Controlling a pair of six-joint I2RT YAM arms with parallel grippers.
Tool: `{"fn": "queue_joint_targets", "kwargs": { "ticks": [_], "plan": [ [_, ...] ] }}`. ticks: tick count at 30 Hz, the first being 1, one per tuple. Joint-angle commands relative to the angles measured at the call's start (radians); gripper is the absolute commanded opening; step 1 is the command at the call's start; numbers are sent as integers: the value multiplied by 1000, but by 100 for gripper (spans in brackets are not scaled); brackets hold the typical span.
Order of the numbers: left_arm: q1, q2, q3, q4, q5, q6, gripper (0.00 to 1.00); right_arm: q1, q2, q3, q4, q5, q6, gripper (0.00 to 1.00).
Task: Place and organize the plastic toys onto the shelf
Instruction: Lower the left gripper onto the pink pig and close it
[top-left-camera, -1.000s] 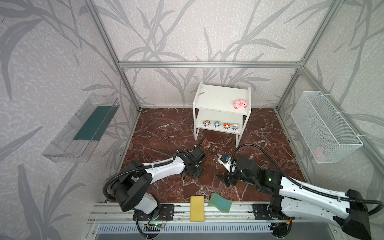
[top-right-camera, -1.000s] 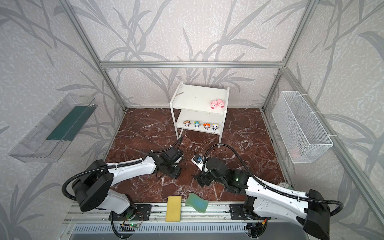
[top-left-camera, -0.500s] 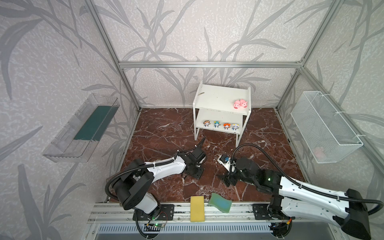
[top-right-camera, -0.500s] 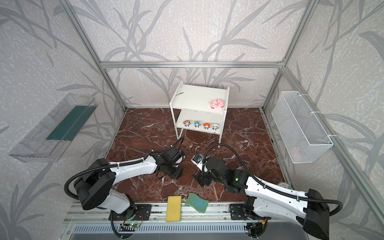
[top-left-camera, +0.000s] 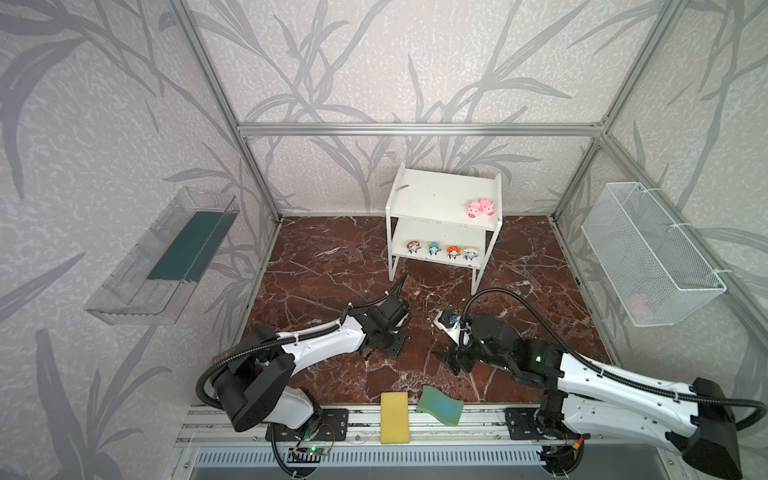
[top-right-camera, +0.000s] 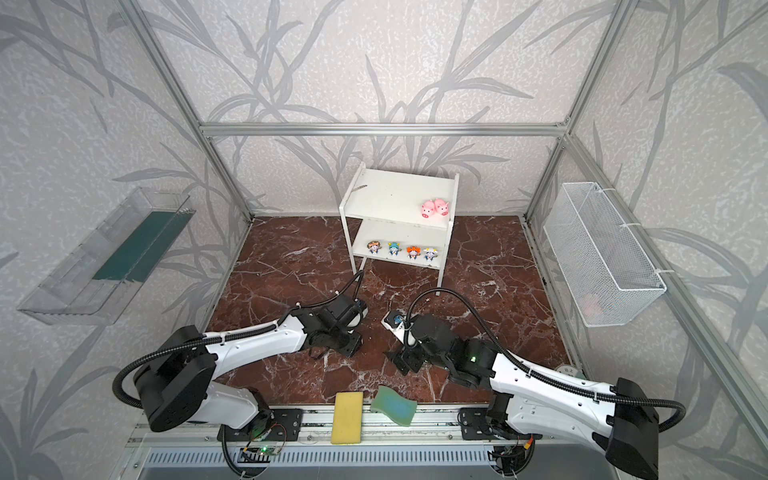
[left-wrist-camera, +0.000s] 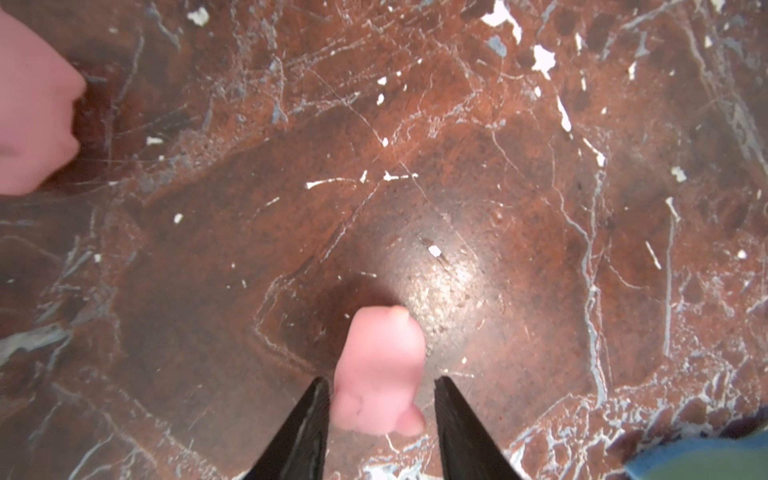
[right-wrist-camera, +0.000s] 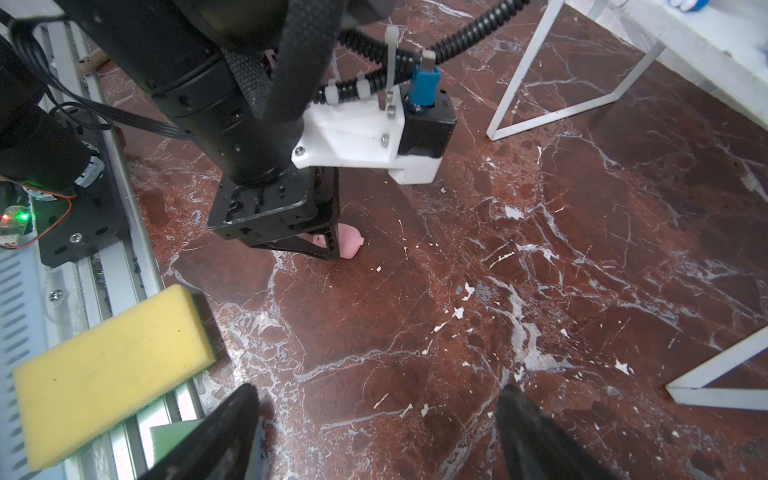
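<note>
Pig (left-wrist-camera: 380, 361) on counter (left-wrist-camera: 519, 166) sits between jaws of left tool (left-wrist-camera: 381, 380). Jaws are partway open and close on both flanks, slim gap visible on one side, no firm grip seen. Second pig (left-wrist-camera: 29, 108) lies off to that tool's side, apart. Right tool (right-wrist-camera: 376, 390) has jaws wide, nothing between, facing left tool. Shelf (top-left-camera: 432, 199) is well beyond both tools: two pigs (top-left-camera: 481, 208) on top board, four figurines (top-left-camera: 442, 251) on lower board.

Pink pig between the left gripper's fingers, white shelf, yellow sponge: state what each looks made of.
Pink pig: apparently plastic or rubber, matte; smooth rounded skin without glare. Shelf: white painted board, perhaps wood or composite; flat, matte faces with small marks. Yellow sponge: foam, dull; finely pitted surface, thin green layer underneath.
</note>
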Motion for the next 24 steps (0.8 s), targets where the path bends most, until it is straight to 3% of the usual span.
{"fn": "queue_joint_targets", "kwargs": {
  "ticks": [1, 19, 24],
  "plan": [
    [-3, -14, -14, -5, -13, 26, 48, 5, -11, 0, 14, -14, -13, 90],
    [-22, 31, 5, -11, 6, 60, 49, 5, -19, -7, 11, -13, -6, 90],
    [-24, 32, 13, -15, -17, 64, 41, 6, -27, -11, 9, -9, -6, 90]
  ]
}}
